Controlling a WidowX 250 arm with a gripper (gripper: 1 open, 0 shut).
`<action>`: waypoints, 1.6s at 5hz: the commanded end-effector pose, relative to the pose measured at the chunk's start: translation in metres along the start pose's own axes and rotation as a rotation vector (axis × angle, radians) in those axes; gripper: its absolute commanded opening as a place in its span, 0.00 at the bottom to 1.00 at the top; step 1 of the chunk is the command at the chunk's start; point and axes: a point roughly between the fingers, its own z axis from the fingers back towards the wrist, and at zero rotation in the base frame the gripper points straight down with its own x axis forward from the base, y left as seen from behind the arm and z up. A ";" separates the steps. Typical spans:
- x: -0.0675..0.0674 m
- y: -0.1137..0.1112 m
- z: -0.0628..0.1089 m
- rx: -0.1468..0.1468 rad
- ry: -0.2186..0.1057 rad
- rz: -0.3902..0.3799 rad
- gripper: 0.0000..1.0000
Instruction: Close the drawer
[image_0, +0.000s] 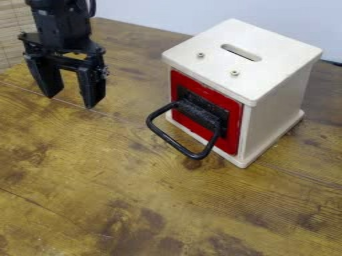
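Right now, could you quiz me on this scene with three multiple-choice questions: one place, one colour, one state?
1. Where is the black loop handle?
A) On the slotted top
B) On the red front
C) On the wall
2. What colour is the box casing?
A) Cream-white
B) Green
C) Blue
3. How do the gripper's jaws stand?
A) Shut on the handle
B) Apart, with wooden table between them
C) Pressed together

1 B: the loop juts from the red face.
2 A: its top and side are pale cream-white.
3 B: a gap shows between the two jaws.
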 end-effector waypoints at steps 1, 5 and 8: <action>0.003 -0.007 0.009 0.000 -0.033 -0.014 1.00; 0.005 -0.011 -0.006 -0.016 -0.014 -0.004 1.00; 0.007 -0.015 -0.016 -0.029 -0.006 0.001 1.00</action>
